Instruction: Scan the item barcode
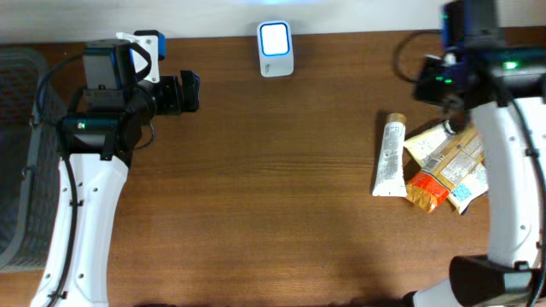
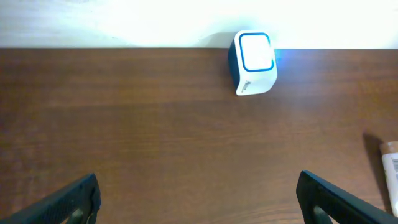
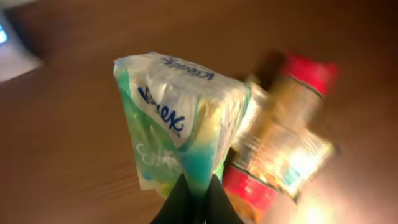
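Observation:
A green-and-white Kleenex tissue pack hangs in the air in the right wrist view, and my right gripper is shut on its lower edge. No barcode shows on the side facing the camera. The white scanner with a lit blue-rimmed window stands at the table's far edge, well left of the right arm. It also appears in the left wrist view as the scanner. My left gripper is open and holds nothing, its fingers spread wide over bare wood, short of the scanner.
A white tube and a pile of orange, red and tan snack packets lie on the right of the table, under the right arm. A grey mesh basket stands at the left edge.

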`<state>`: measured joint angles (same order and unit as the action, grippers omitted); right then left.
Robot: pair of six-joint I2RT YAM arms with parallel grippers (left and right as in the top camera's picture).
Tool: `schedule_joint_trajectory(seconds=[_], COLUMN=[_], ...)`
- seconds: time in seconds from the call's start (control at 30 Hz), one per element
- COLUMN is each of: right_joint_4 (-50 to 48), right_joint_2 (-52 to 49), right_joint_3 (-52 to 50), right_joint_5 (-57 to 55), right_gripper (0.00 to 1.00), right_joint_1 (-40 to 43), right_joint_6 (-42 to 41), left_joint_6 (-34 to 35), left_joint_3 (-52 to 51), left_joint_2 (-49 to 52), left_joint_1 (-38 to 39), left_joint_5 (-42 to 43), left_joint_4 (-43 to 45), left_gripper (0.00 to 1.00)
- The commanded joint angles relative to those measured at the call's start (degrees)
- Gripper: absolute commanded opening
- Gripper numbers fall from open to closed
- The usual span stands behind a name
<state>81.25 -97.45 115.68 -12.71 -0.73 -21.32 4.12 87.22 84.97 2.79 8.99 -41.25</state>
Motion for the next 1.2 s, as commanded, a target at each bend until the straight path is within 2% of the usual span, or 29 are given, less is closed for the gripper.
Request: schedule_joint_trajectory(seconds=[0.0,0.03,0.07,0.2,0.23,0.27,0.3,0.33,0.4,0.53,0.57,0.6,0.67,0.73,0.87,0.93,0.97,1.0,1.07,1.17], right_joint_4=[2.1,1.6,0.2,-4.0,-4.9,-5.1,-4.8,-3.3,2.3,16.1,16.1,16.1,15.9,15.9,16.0,16.0,16.1,16.1,15.9,8.3], right_joint_2=[-4.0,-5.2,-7.0,-10.5,-10.6,-10.5,-10.5,-10.1,-8.2,-2.9,-0.5,1.3,5.2,7.3,8.1,8.2,8.6,10.1,12.1,19.9], right_joint_3=[-5.6,-8.3,-12.8,-20.4,-20.4,-20.0,-19.1,-17.2,-10.0,6.3,10.3,12.1,14.3,14.3,14.3,14.3,14.3,14.3,14.3,11.4], right_joint_5=[1.0,2.4,5.0,6.0,8.7,10.5,11.5,13.2,18.4,20.0,22.8,28.4,47.6,54.8,53.2,51.5,51.4,46.0,37.7,23.6], right_gripper=[0.04,0.04,0.09,0.19,0.49,0.72,0.90,0.99,0.98,0.99,0.99,0.99,0.99,0.98,0.99,0.99,0.99,0.99,0.99,0.99], right_joint_1=[7.8,9.5,11.3,12.4,12.4,12.4,12.4,12.4,12.4,9.3,7.3,5.9,2.3,-0.3,-1.9,-1.9,-1.9,-1.9,-1.9,-1.9], right_joint_6=[-4.7,-4.7,-4.7,-4.4,-2.0,-1.4,-1.4,-0.5,3.2,3.5,3.5,3.5,2.5,1.3,2.7,9.2,15.0,19.4,19.4,19.4], left_joint_6=[0.3,0.3,0.3,0.3,0.3,0.3,0.3,0.3,0.3,0.3,0.3,0.3,0.3,0.3,0.3,0.3,0.3,0.3,0.3,0.3], left_joint_3=[0.3,0.3,0.3,0.3,0.3,0.3,0.3,0.3,0.3,0.3,0.3,0.3,0.3,0.3,0.3,0.3,0.3,0.3,0.3,0.3], left_joint_2=[-0.1,-0.1,-0.1,-0.1,-0.1,-0.1,-0.1,-0.1,-0.1,-0.1,-0.1,-0.1,-0.1,-0.1,-0.1,-0.1,-0.1,-0.1,-0.1,-0.1], left_joint_1=[0.1,0.1,0.1,0.1,0.1,0.1,0.1,0.1,0.0,0.2,0.2,0.2,0.2,0.2,0.2,0.2,0.2,0.2,0.2,0.2], left_joint_5=[0.0,0.0,0.0,0.0,0.0,0.0,0.0,0.0,0.0,0.0,0.0,0.0,0.0,0.0,0.0,0.0,0.0,0.0,0.0,0.0], left_joint_4=[0.0,0.0,0.0,0.0,0.0,0.0,0.0,0.0,0.0,0.0,0.0,0.0,0.0,0.0,0.0,0.0,0.0,0.0,0.0,0.0], left_gripper=[0.99,0.99,0.99,0.99,0.99,0.99,0.99,0.99,0.99,0.99,0.99,0.99,0.99,0.99,0.99,0.99,0.99,0.99,0.99,0.99])
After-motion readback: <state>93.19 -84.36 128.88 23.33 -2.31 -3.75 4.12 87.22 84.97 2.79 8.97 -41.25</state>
